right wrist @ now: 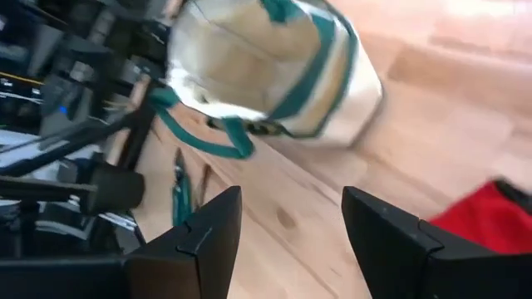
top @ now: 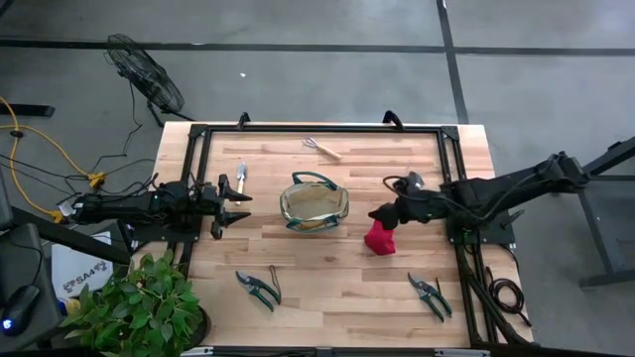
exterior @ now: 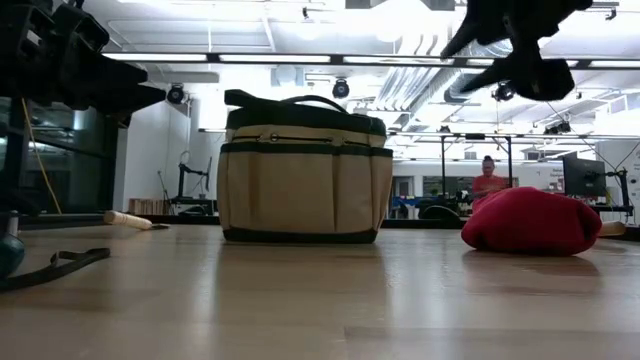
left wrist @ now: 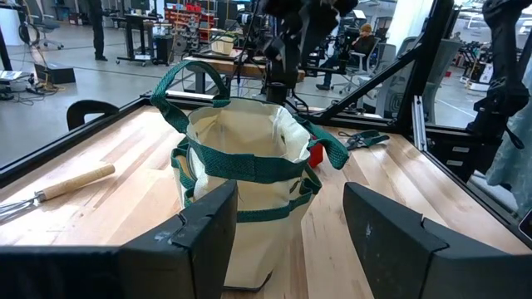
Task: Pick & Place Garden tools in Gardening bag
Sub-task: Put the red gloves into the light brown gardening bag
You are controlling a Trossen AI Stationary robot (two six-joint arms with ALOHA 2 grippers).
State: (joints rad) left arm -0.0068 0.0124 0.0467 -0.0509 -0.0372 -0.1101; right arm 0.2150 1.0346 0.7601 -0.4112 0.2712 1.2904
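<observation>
Glove lay limp right of the bag, under your right gripper; jaws were spread, empty. Soft, light: pinch a bunched fold. Left gripper waited spread by the bag

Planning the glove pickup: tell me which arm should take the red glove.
Probably the right. The right gripper hangs open just above the red glove, beside the gardening bag. The left gripper is open too, but it sits on the bag's far side.
</observation>
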